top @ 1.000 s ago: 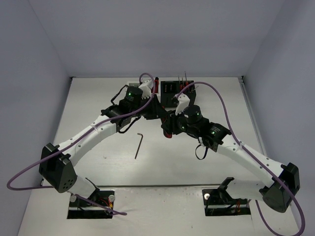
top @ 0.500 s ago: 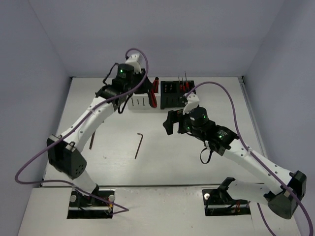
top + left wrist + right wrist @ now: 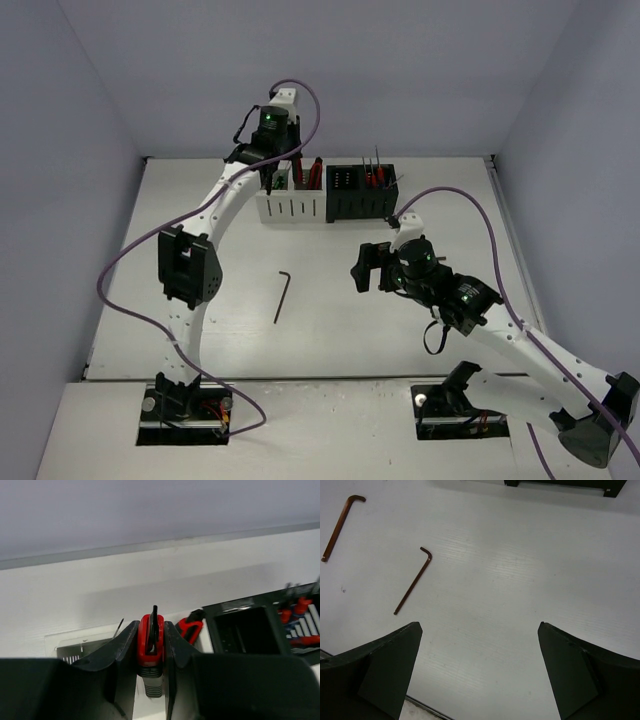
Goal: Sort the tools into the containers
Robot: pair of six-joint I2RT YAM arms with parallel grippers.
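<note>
Red-handled tool (image 3: 145, 645): we saw it standing upright, pinched between two dark fingers and held in the air over the white box (image 3: 292, 208). We could not tell what kind of tool it was.
Left hand (image 3: 151, 630): it was clamped tight on that tool. Its arm was stretched out to the far side of the counter (image 3: 340, 330).
Right hand (image 3: 479, 626): its fingers stood wide apart with nothing between them. It hung above bare counter in front of the black box (image 3: 358, 207), touching nothing.
Boxes: we found the two side by side at the far middle of the counter. The right end of the white one touched the black one.
Pliers (image 3: 314, 172): the red handles stood up out of the right end of the white box, just beside the left hand.
Screwdrivers (image 3: 376, 170): they stood upright in the right compartment of the black box, thin shafts pointing up. Their handles showed red in the left wrist view.
Hex key (image 3: 413, 580): it lay flat on the counter in front of the white box, to the left of the right hand, and neither hand touched it.
Second hex key (image 3: 342, 527): it lay flat farther to the left, well apart from the first. We could find it only in the right wrist view.
</note>
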